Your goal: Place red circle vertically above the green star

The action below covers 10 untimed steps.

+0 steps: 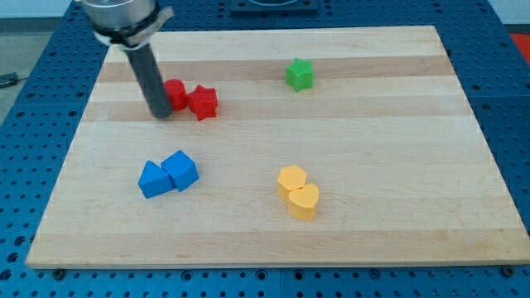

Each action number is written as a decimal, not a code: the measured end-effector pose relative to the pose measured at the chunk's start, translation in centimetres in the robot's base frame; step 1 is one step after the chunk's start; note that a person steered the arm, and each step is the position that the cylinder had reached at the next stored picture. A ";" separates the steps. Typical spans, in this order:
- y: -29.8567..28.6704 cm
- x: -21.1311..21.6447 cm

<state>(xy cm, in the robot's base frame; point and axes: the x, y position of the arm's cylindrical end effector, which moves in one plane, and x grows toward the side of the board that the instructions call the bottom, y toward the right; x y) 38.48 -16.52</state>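
Nearest the view's bottom on the pale wooden worktop (pixel 397 248), 2 yellow blocks (pixel 298 192) touch, and at their 9 o'clock 2 blue blocks (pixel 168 175) touch. Farther up, my tip (pixel 161 115) presses against the small red circle block (pixel 175 93), which lies at its 2 o'clock, partly hidden behind the rod and touching a red star block (pixel 203 102). There are no jaws, only the bare rod. The green star block (pixel 300 74) sits at the circle's 3 o'clock, well apart. Being round, the circle has no long axis or heading. I judge a rightward, then upward, push is needed.
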 end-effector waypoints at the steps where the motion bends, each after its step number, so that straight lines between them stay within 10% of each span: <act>1: 2.0 -1.5; 7: -1.6 -6.6; 10: 6.6 -10.5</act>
<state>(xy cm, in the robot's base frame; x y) 27.98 -9.93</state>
